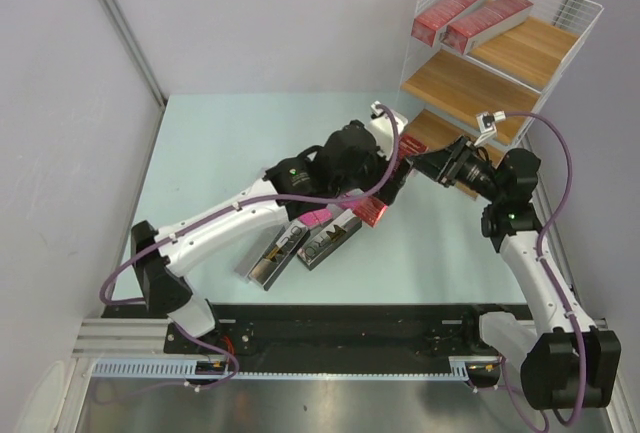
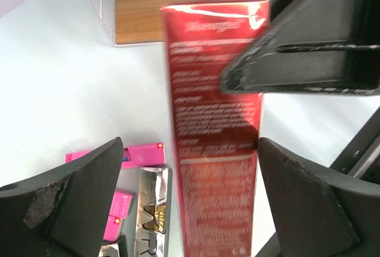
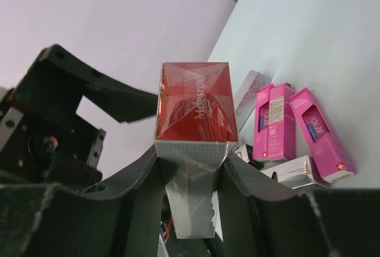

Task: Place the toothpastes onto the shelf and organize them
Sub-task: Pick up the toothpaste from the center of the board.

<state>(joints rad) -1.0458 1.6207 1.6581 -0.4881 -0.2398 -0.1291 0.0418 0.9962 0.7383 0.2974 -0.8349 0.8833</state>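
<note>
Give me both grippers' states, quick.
Left gripper: open, fingers either side of the red carton, not clamping it.
Right gripper: shut on the red carton's end.

Glossy red carton (image 2: 214,150) — matt wooden shelf boards (image 1: 462,83).

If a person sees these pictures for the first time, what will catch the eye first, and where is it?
First, the dark red carton held over the middle of the table between both arms: the right gripper has its jaws shut on one end, while the left gripper has its jaws open on either side of it. Next, the white wire shelf at the far right, with two red cartons on its top board.
</note>
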